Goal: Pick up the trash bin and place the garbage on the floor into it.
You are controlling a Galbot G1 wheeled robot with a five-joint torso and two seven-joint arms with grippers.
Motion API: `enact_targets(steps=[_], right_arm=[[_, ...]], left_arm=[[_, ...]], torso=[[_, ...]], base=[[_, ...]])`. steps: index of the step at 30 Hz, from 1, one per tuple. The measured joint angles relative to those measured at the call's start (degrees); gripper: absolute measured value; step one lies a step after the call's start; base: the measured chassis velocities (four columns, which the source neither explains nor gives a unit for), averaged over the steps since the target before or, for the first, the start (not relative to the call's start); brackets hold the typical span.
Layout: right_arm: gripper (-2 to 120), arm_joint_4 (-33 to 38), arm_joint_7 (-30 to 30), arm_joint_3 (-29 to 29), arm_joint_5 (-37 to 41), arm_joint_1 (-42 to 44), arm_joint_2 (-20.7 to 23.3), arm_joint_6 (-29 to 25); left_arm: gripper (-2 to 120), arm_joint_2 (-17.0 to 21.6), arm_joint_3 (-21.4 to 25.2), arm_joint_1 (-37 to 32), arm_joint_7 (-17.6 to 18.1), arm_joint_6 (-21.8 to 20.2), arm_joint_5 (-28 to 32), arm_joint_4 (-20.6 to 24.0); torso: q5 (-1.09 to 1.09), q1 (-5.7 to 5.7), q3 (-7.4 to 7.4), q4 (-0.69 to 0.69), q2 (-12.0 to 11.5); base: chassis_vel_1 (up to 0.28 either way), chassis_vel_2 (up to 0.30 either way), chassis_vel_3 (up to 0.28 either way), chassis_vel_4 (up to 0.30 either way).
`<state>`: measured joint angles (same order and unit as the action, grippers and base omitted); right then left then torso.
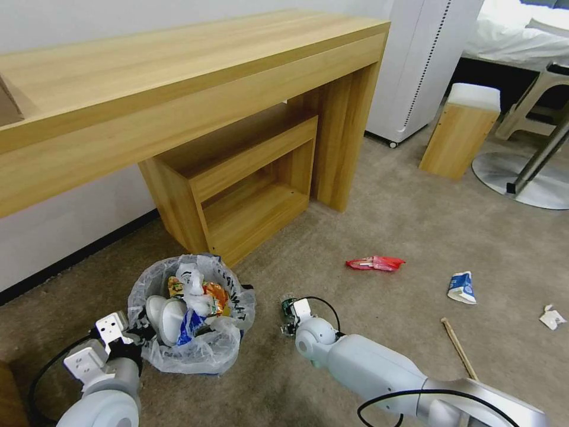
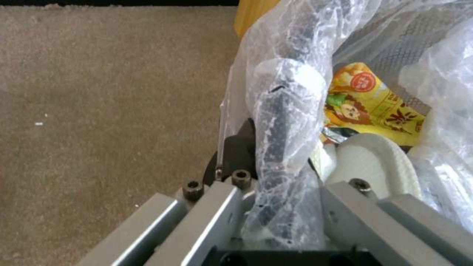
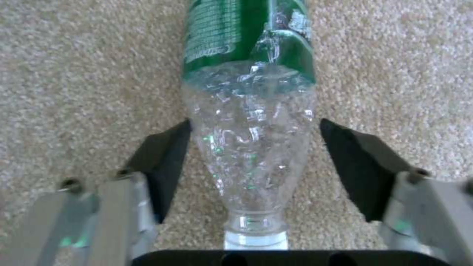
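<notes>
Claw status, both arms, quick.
Left claw: shut on the trash bin rim, bag liner pinched.
Right claw: open, straddling the green-label bottle lying on the carpet, not yet gripping.

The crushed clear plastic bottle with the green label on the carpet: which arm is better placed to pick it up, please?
Right. Its open tool straddles the crushed clear green-label bottle on the beige carpet; the left tool is shut on the bag-lined trash bin's rim.

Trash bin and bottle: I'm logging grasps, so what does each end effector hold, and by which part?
The left end effector grips the trash bin by its bag-covered rim. The right end effector straddles the bottle near its neck, open, holding nothing.
</notes>
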<state>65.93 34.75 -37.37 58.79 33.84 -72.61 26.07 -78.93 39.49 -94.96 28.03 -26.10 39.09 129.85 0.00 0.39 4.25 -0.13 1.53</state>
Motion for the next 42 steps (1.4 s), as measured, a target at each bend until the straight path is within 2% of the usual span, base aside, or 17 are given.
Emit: enact_targets(steps=[4,5,8,13,18,21,22,24,26,28,29,31,34,36,39,41,42], right_arm=[[46,-0.64,-0.32,0.01,-0.83,0.24,0.05,-0.90],[46,-0.64,-0.32,0.01,-0.83,0.24,0.05,-0.90],[32,-0.63,-0.34,-0.12,-1.42,0.39,0.14,-1.39],[24,-0.30,-0.38,-0.10,-1.66,0.56,0.40,-1.91],[14,3.65,-0.68,1.49,-1.51,1.22,2.71,-3.12],[8,11.63,-1.40,5.21,-1.44,2.08,9.16,-6.00],[8,11.63,-1.40,5.21,-1.44,2.08,9.16,-6.00],[8,18.89,-2.87,8.76,-2.09,2.97,14.25,-8.43],[8,21.56,-3.74,10.04,-2.63,3.42,15.58,-9.69],[8,30.68,-7.80,13.87,-5.03,4.73,19.34,-15.03],[8,30.68,-7.80,13.87,-5.03,4.73,19.34,-15.03],[8,35.98,-11.72,16.41,-6.72,5.60,21.51,-18.92],[7,37.64,-13.11,17.26,-7.08,5.78,22.15,-20.09],[7,42.70,-17.08,18.99,-7.62,5.94,23.80,-22.99],[7,44.56,-18.34,19.31,-7.68,5.80,24.40,-23.86],[7,49.29,-20.47,18.86,-7.63,4.69,25.63,-25.40],[7,49.29,-20.47,18.86,-7.63,4.69,25.63,-25.40]], left_arm=[[1,-0.02,-0.03,-0.07,-0.04,0.05,-0.06,0.00],[1,-0.02,-0.03,-0.07,-0.04,0.05,-0.06,0.00],[1,-0.07,-0.12,-0.01,-0.07,0.11,-0.12,-0.07],[1,-0.17,-0.16,0.14,-0.08,0.25,-0.22,-0.18],[1,-0.02,-0.09,0.53,-0.10,0.26,-0.20,-0.66],[1,0.29,0.11,0.85,-0.05,0.26,-0.14,-1.33],[1,0.29,0.11,0.85,-0.05,0.26,-0.14,-1.33],[1,0.46,0.11,1.15,-0.01,0.20,-0.04,-1.84],[1,0.49,0.10,1.26,0.02,0.17,-0.02,-2.01],[1,0.51,-0.03,1.50,0.08,0.03,0.04,-2.28],[1,0.51,-0.03,1.50,0.08,0.03,0.04,-2.28],[1,0.45,-0.15,1.64,0.12,-0.05,0.04,-2.34],[1,0.44,-0.16,1.66,0.12,-0.07,0.04,-2.35],[1,0.36,-0.30,1.73,0.13,-0.15,0.02,-2.36],[1,0.32,-0.35,1.78,0.13,-0.18,0.00,-2.36],[1,0.12,-0.49,1.87,0.15,-0.29,-0.12,-2.33],[1,0.12,-0.49,1.87,0.15,-0.29,-0.12,-2.33]], torso=[[0.00,0.00,0.00,0.00,0.00],[0.00,0.00,0.00,0.00,0.00],[0.00,-0.01,0.00,0.00,0.00],[0.00,0.00,0.00,0.00,0.00],[0.03,0.00,0.00,0.02,0.00],[0.02,0.00,0.00,0.00,0.00],[0.02,0.00,0.00,0.00,0.00],[0.00,0.00,0.00,-0.02,0.00],[0.00,0.00,0.00,-0.02,0.00],[0.02,0.00,0.00,0.00,0.00],[0.02,0.00,0.00,0.00,0.00],[0.00,-0.01,0.00,0.01,0.00],[0.01,0.00,0.00,0.00,0.00],[0.01,0.00,0.00,0.00,0.00],[0.01,-0.01,0.00,0.00,0.00],[0.01,-0.01,0.00,0.00,0.00],[0.01,-0.01,0.00,0.00,0.00]], base=[[0.000,0.000,0.000,0.000],[0.000,0.000,0.000,0.000],[0.000,0.000,0.000,0.000],[0.000,0.000,0.000,0.000],[0.000,0.000,0.000,0.000],[0.000,0.000,0.000,0.000],[0.000,0.000,0.000,0.000],[0.000,0.000,0.000,0.000],[0.000,0.000,0.000,0.000],[0.000,0.000,0.000,0.000],[0.000,0.000,0.000,0.000],[0.000,0.000,0.000,0.000],[0.000,0.000,0.000,0.000],[0.000,0.000,0.000,0.000],[0.000,0.000,0.000,0.000],[0.000,0.000,0.000,0.000],[0.000,0.000,0.000,0.000]])
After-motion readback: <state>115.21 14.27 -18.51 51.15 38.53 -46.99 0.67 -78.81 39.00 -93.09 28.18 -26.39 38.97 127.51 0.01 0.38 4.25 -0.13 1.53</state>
